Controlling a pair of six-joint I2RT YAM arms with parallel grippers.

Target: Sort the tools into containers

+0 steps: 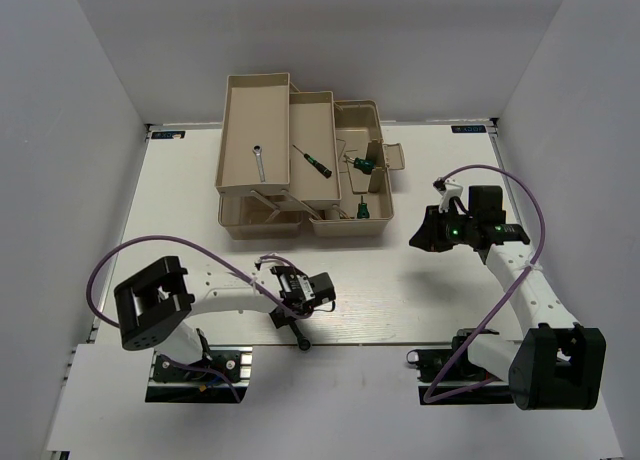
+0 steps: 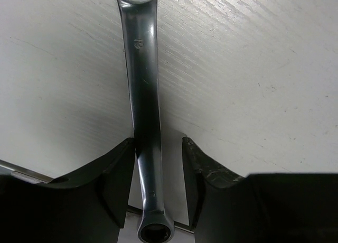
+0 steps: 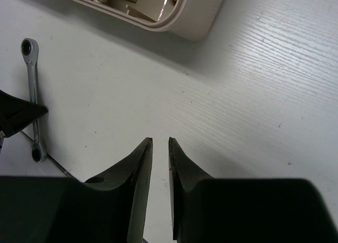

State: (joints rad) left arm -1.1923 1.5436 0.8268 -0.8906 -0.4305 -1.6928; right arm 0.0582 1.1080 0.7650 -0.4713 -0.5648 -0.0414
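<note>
My left pincer sits low over the near worktop, left of centre. Its jaws stand apart on either side of the long wrench, which lies flat; one finger is just beside the shaft and the other is clear of it. My right pincer hangs over bare worktop right of the toolbox, jaws almost together with a thin slit between them, holding nothing. The short wrench lies in the far left tray.

Glossy polished metal wrench on matt, grained tabletop.
</note>
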